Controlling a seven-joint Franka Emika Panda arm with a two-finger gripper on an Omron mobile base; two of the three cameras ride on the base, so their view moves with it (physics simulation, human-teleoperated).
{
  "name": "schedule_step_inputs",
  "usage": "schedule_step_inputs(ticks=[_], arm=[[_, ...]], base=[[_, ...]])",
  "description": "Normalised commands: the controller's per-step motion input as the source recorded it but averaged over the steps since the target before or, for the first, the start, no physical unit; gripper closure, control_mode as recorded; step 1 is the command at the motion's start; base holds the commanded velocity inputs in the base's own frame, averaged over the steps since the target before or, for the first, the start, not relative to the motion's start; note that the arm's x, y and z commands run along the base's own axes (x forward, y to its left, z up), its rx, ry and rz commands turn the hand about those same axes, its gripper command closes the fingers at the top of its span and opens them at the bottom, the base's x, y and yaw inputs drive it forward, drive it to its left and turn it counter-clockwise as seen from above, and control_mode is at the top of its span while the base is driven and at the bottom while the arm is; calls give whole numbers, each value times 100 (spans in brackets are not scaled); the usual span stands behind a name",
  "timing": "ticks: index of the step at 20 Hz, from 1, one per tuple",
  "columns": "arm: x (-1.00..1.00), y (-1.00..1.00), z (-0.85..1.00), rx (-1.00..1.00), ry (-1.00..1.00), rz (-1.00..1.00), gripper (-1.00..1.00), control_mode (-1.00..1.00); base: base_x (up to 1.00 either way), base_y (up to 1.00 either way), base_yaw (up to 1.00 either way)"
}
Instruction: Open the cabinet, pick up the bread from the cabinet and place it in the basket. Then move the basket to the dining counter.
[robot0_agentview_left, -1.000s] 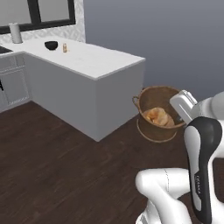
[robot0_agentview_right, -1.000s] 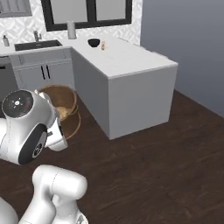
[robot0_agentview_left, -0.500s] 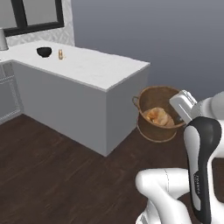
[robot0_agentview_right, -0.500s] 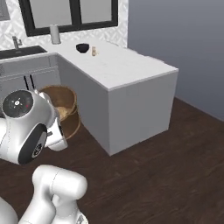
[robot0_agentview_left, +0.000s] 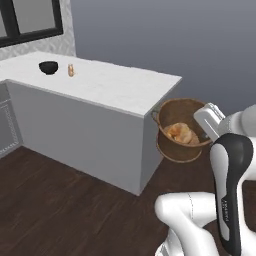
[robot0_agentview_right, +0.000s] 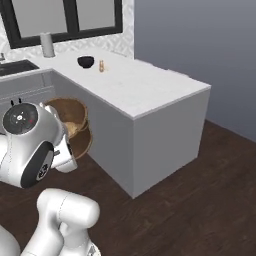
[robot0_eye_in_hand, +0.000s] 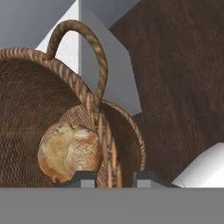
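The round brown wicker basket (robot0_agentview_left: 176, 119) hangs tilted in the air beside the corner of the dining counter (robot0_agentview_left: 119, 87), clear of the floor. The golden-brown bread (robot0_agentview_left: 182, 133) lies inside it, against the lower wall. My gripper (robot0_eye_in_hand: 114, 178) is shut on the basket's rim just below one loop handle (robot0_eye_in_hand: 95, 48), and the bread (robot0_eye_in_hand: 69, 151) sits left of the fingers. From the right base view the basket (robot0_agentview_right: 69, 111) shows behind my arm, left of the dining counter (robot0_agentview_right: 145, 89). The cabinet shows at the left edge of both base views.
A black bowl (robot0_agentview_left: 48, 67) and a small bottle (robot0_agentview_left: 71, 70) stand far back on the counter top. A sink (robot0_agentview_right: 15, 67) and a grey canister (robot0_agentview_right: 47, 45) lie under the window. Dark wood floor (robot0_agentview_right: 200, 190) spreads around the counter's corner.
The whole picture has shifted as the base drove, so the counter's corner now stands closer and larger. The basket with the bread keeps its place in my gripper.
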Motion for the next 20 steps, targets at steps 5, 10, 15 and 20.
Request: schedule_step_inputs(ticks=[5, 10, 15, 20], arm=[[0, 0, 0, 0, 0, 0, 100, 100], [0, 0, 0, 0, 0, 0, 100, 100], [0, 0, 0, 0, 0, 0, 100, 100], [0, 0, 0, 0, 0, 0, 100, 100]], base=[[100, 100, -28], [100, 100, -30], [100, 100, -39], [100, 91, -41]])
